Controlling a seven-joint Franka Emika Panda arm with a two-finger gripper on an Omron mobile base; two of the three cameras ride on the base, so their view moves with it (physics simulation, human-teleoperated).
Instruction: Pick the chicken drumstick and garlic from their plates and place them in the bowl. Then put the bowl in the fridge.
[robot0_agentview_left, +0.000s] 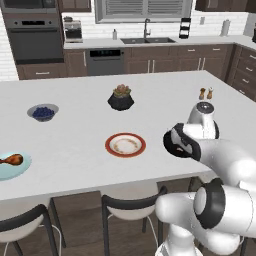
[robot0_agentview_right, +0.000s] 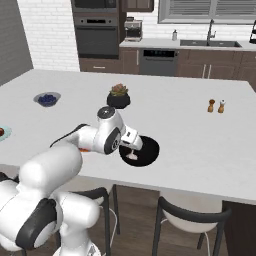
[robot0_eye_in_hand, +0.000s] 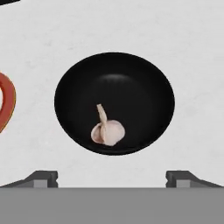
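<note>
Spread wide, the gripper hangs over the black bowl with nothing between its jaws; in the hand view the two dark finger tips stand far apart at the bottom edge, one on each side of the bowl, and touch neither the bowl nor its contents. The garlic lies inside the bowl, near the rim closest to the fingers, its thin stem pointing toward the bowl's middle. From the right base view the hand sits just above the bowl on the white island counter, with the pale garlic visible under it. To the bowl's left in the hand view, an arc of the orange-red rimmed plate shows; in the left base view that plate lies bare on the counter. The chicken drumstick rests on the pale blue plate at the far left of the counter, well apart from the bowl. A grey bowl of blueberries and a black succulent pot stand farther back.
</note>
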